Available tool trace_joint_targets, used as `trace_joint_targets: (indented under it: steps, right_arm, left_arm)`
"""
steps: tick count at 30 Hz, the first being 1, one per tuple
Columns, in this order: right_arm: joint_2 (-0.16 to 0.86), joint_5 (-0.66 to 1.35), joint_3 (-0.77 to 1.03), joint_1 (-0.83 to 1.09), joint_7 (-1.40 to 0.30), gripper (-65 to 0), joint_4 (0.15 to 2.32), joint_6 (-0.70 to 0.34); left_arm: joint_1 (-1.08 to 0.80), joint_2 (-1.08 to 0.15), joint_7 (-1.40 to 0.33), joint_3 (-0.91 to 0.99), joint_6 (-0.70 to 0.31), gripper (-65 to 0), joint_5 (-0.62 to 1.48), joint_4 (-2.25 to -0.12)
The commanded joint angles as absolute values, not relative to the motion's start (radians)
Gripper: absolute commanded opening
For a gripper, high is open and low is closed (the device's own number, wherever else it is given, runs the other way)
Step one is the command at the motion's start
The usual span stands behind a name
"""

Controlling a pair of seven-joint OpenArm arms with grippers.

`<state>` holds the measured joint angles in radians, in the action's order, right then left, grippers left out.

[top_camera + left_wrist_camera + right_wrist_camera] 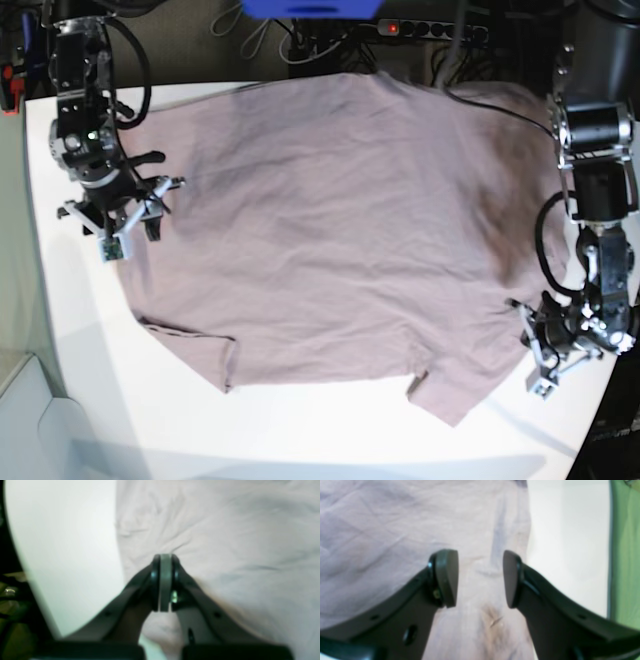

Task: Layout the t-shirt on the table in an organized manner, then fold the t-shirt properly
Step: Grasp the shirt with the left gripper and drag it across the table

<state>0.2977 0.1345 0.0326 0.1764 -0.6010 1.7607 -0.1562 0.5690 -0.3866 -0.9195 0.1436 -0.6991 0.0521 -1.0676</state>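
The mauve-pink t-shirt [330, 230] lies spread on the white table [300, 430], sleeves toward the near edge. My left gripper [535, 345] is at the shirt's right border. In the left wrist view the left gripper [165, 557] is shut, its tips above the t-shirt [237, 542], and creases run below the tips. My right gripper [118, 215] hovers at the shirt's left border. The right wrist view shows the right gripper [480, 577] open, nothing between its pads, over the t-shirt [382, 517] close to its edge.
Bare table [62, 542] lies left of the left gripper, ending in a dark rounded edge. Bare table [565, 542] and a green surface [625, 555] lie right of the right gripper. A power strip [430, 28] and cables sit behind the table.
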Motion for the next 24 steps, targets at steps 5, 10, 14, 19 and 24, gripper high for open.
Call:
trace_joint_targets:
  steps: [5,10,14,19,24]
  right_arm:
    - [0.308,0.134,0.038,0.157,-0.576,-38.7,1.779,-0.143]
    - [0.308,0.134,0.039,0.128,-0.576,-38.7,1.778,-0.143]
    - [0.306,0.134,0.038,0.104,-0.576,-38.7,1.778,-0.143]
    - [0.305,0.134,0.031,0.087,-0.576,-38.7,1.778,-0.143]
    - [0.303,0.134,0.031,0.077,-0.576,-38.7,1.778,-0.143]
  left_arm:
    - [0.427,-0.334,-1.116,0.147,-0.698,-64.6,0.148,-1.443]
    - [0.197,-0.245,-1.191,0.142,-0.698,-64.6,0.142,-1.638]
    - [0.061,-0.222,-1.188,0.140,-0.698,-64.6,0.142,-1.664]
    - [-0.025,-0.225,-1.188,0.147,-0.698,-64.6,0.142,-1.661]
    - [-0.036,-0.228,-1.176,0.147,-0.698,-64.6,0.142,-1.586]
